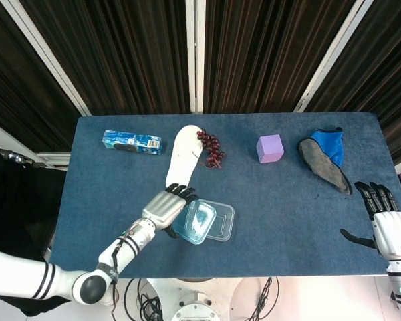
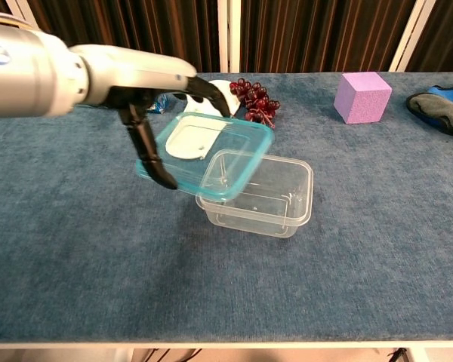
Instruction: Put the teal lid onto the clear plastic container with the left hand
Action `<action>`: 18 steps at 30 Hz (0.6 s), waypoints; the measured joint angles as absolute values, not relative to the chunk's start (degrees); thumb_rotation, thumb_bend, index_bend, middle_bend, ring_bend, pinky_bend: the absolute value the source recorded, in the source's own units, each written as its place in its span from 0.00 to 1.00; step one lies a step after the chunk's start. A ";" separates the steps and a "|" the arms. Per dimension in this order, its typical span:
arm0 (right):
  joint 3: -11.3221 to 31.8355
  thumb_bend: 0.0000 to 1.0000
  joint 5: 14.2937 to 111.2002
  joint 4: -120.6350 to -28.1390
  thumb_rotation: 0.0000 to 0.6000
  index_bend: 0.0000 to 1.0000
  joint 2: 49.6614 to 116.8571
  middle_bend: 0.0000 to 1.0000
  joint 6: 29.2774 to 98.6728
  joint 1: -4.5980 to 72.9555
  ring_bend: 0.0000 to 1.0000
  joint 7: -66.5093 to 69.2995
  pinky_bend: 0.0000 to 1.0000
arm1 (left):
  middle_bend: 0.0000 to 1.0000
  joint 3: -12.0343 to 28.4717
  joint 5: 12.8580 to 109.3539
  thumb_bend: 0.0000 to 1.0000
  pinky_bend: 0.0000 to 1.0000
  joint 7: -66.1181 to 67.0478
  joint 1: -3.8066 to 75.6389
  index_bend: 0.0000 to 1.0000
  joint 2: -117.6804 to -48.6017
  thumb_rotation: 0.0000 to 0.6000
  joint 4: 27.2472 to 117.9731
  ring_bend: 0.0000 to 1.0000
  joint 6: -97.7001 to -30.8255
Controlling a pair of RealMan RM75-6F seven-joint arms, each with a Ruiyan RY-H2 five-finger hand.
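Fingers of my left hand pinch the teal translucent plastic lid at its left edge, thumb on the near side and the others on the far side. I hold it tilted in the air, partly over the left rim of the clear rectangular plastic container, not yet seated. I judge the risk to be the tilt: lowering now could catch one corner on the rim, skew the lid or shove the light container across the blue counter. My hand hides the lid's left edge from above. My right hand hovers far right of the container, fingers spread, holding nothing.
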State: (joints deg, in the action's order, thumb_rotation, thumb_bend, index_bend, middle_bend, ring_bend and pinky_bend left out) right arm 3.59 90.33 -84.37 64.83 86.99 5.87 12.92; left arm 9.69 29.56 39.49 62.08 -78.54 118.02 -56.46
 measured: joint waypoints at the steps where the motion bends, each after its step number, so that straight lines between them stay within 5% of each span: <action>1: 3.59 0.02 90.27 -84.28 1.00 0.00 64.77 0.09 87.08 5.79 0.00 13.03 0.00 | 0.06 9.94 27.90 0.19 0.00 40.25 63.10 0.29 -79.35 1.00 117.86 0.00 -56.90; 18: 3.54 0.02 90.24 -82.77 1.00 0.00 64.50 0.08 86.05 6.51 0.00 15.36 0.00 | 0.06 19.49 -2.65 0.19 0.00 50.63 80.49 0.29 -95.30 1.00 108.71 0.00 -68.11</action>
